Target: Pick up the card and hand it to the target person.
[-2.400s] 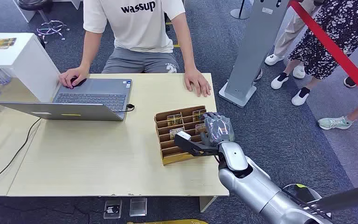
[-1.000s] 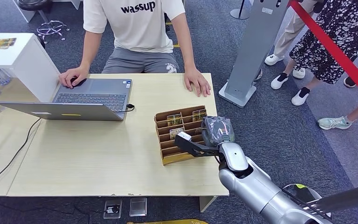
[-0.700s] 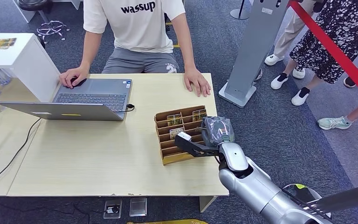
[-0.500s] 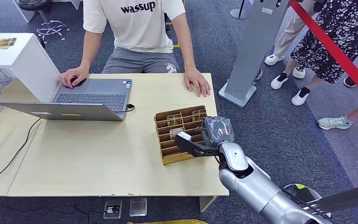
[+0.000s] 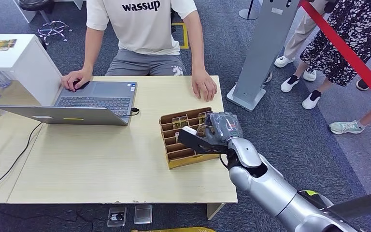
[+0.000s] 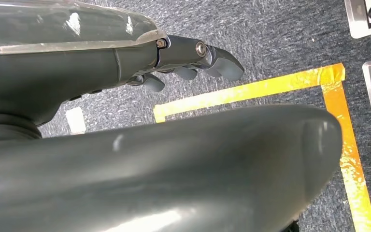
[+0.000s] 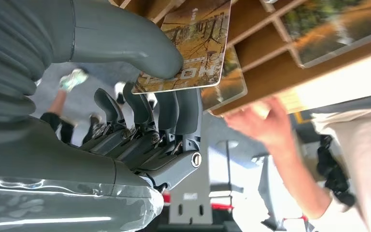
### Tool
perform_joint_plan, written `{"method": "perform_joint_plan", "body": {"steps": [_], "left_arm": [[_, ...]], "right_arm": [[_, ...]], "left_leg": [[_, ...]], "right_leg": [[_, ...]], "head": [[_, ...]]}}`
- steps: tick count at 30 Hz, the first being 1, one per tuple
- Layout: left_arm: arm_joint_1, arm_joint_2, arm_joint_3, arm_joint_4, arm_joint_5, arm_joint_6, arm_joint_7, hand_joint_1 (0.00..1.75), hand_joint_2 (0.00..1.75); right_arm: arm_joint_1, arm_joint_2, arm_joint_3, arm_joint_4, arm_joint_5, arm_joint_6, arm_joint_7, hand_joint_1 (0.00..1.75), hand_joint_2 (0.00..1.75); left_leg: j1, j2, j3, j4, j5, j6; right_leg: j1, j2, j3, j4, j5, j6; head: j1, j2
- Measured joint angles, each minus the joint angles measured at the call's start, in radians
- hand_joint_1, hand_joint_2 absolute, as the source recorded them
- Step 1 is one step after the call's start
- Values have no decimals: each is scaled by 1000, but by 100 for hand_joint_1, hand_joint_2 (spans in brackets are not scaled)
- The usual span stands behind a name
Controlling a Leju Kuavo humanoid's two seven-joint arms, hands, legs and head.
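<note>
A brown wooden card rack stands on the table in front of a seated person in a white T-shirt. My right hand hovers over the rack's right side. In the right wrist view its thumb and fingers pinch a card with an autumn picture, partly lifted clear of the rack. Other cards stay in the slots. The person's hand lies flat on the table beyond the rack. My left hand hangs over the floor, holding nothing, fingers apart from the thumb.
An open laptop sits at the table's far left under the person's other hand. A white box stands beside it. A grey post, a red barrier and bystanders' legs are to the right.
My right hand has risen a little and moved toward the far side of the rack, with the card in its pinch. The person has shifted slightly.
</note>
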Motion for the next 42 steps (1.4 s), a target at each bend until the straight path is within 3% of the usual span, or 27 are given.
{"method": "perform_joint_plan", "body": {"steps": [4, 9, 13, 17, 22, 31, 35, 42], "left_arm": [[1, 1, 0, 0, 6, -3, 0, 0, 0], [1, 1, 0, 0, 11, -3, 2, 0, 0], [1, 1, -1, 0, 16, -3, 5, 0, 0], [-1, 0, -2, 0, 18, -1, 8, 0, 0], [-7, -4, -11, 0, 17, 3, 16, 0, 0], [-21, -10, -31, 0, 14, 5, 25, 0, 0], [-25, -11, -41, 0, 14, 8, 27, 0, 0], [-25, -11, -56, 0, 15, 8, 34, 0, 0]], "right_arm": [[-31, -30, -10, -112, -97, 65, 16, 143, 175], [-57, -54, -21, -232, -111, 65, 14, 143, 175], [-62, -56, -22, -279, -86, 19, -30, 143, 175], [-59, -40, -19, -271, -48, -96, -140, 143, 175], [-61, 0, -9, -188, -34, -255, -305, 143, 175], [-73, 118, 9, 115, -9, -601, -560, 143, 175], [-67, 184, -25, 233, 91, -617, -633, 143, 175], [-49, 277, -166, 352, 245, -624, -672, 143, 175]], "left_leg": [[0, 0, 0, 0, 0, 0], [0, 0, 0, 0, 0, 0], [0, 0, 0, 0, 0, 0], [0, 0, -1, 0, 0, 0], [0, -1, -2, 0, 0, 0], [0, -1, -2, 0, 0, 0], [0, -1, -2, 0, 0, 0], [0, -1, -2, 0, 0, 0]], "right_leg": [[0, 0, 0, 0, 0, 0], [0, 0, 0, 0, 0, 0], [0, 0, 0, 0, 0, 0], [0, 0, 0, 0, 0, 0], [0, -1, 0, 0, 0, 0], [0, -1, 0, 0, 0, 0], [0, -1, -1, 0, 0, 0], [0, -1, -1, 0, 0, 0]], "head": [[0, 0], [0, 0], [0, 0], [0, 0], [0, 0], [0, 0], [0, 0], [0, 0]]}}
